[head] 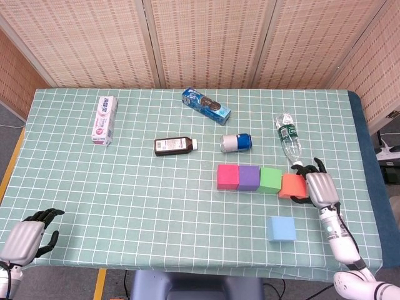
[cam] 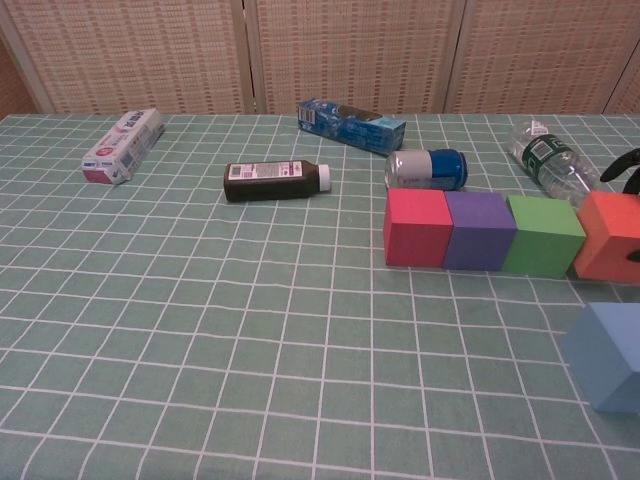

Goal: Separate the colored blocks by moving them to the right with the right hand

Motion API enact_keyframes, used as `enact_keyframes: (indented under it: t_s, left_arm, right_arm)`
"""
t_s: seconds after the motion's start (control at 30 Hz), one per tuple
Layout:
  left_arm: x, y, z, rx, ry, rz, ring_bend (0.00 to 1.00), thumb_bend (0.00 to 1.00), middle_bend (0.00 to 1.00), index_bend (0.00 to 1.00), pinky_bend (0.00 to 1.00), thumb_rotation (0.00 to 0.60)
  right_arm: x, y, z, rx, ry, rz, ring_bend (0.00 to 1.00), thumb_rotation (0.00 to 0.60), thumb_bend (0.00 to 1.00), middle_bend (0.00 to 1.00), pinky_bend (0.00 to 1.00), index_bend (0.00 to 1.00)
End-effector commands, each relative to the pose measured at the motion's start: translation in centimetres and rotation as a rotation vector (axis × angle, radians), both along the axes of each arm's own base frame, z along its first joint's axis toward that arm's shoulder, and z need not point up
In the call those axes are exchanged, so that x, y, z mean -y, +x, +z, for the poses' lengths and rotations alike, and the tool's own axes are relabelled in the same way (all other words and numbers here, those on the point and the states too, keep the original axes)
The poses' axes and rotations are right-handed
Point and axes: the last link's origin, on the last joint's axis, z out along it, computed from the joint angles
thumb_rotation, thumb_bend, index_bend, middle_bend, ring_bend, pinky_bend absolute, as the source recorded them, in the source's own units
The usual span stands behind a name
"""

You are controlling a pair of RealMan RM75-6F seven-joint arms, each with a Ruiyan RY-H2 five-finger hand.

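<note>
Red (head: 227,177), purple (head: 249,178) and green (head: 270,180) blocks stand side by side in a row. At the row's right end, my right hand (head: 317,187) grips the orange block (head: 290,185), with dark fingers behind it and the thumb in front. In the chest view the orange block (cam: 610,236) is tilted, with a thin gap to the green block (cam: 543,236). A blue block (head: 282,229) lies alone nearer the front edge. My left hand (head: 25,240) rests at the table's front left corner, holding nothing, with its fingers apart.
A clear water bottle (head: 288,139) lies just behind my right hand. A can (head: 236,142), a brown bottle (head: 175,145), a blue cookie pack (head: 206,105) and a toothpaste box (head: 104,120) lie further back and left. The table's right edge is close to my right hand.
</note>
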Motion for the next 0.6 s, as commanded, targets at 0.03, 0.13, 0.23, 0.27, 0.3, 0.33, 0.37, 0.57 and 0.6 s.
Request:
enact_keyframes:
  t_s: [0.03,0.13,0.23,0.27,0.3,0.33,0.37,0.57,0.6]
  left_arm:
    - [0.0,0.0,0.1,0.001,0.004,0.003,0.27,0.53,0.26,0.27,0.44,0.6]
    - [0.0,0.0,0.1,0.003,0.006,0.005,0.27,0.53,0.26,0.27,0.44,0.6]
    - [0.0,0.0,0.1,0.002,0.002,0.004,0.27,0.53,0.26,0.27,0.44,0.6]
    - [0.0,0.0,0.0,0.002,0.001,0.003,0.27,0.53,0.26,0.27,0.44,0.6]
    - [0.0,0.0,0.0,0.002,-0.001,0.002,0.27,0.53,0.26,0.27,0.44,0.6]
    - [0.0,0.1,0.0,0.002,-0.003,0.001,0.27,0.53,0.26,0.27,0.44,0.6]
    - [0.0,0.1,-0.1,0.001,-0.004,0.0,0.27,0.53,0.26,0.27,0.44,0.6]
    - [0.0,0.0,-0.1,0.0,-0.005,0.006,0.27,0.53,0.26,0.27,0.44,0.6]
    - [-0.1,0.0,-0.1,0.001,-0.005,0.007,0.27,0.53,0.26,0.27,0.44,0.6]
  right_arm:
    - [-3.3,0.2,1.9,-0.026,0.037,0.007,0.26,0.6,0.01,0.58,0.05,0.27]
    - [-5.7,0.1,3.8,-0.07,0.08,-0.037,0.26,0.6,0.01,0.58,0.05,0.25]
    - [-7.6,0.2,5.4,-0.088,0.125,-0.085,0.26,0.6,0.01,0.58,0.05,0.24]
    - [-8.1,0.2,5.8,-0.098,0.137,-0.09,0.26,0.6,0.01,0.58,0.05,0.24]
    - [-8.6,0.2,6.1,-0.108,0.148,-0.094,0.26,0.6,0.01,0.58,0.05,0.24]
    - [-9.2,0.2,6.4,-0.123,0.164,-0.1,0.26,0.6,0.01,0.58,0.05,0.24]
    - [-9.6,0.1,6.5,-0.134,0.175,-0.105,0.26,0.6,0.01,0.58,0.05,0.24]
    - [-11.3,-0.5,7.0,-0.205,0.235,-0.148,0.26,0.6,0.01,0.58,0.05,0.24]
    - [-11.4,-0.7,7.0,-0.215,0.237,-0.156,0.26,0.6,0.02,0.58,0.05,0.24]
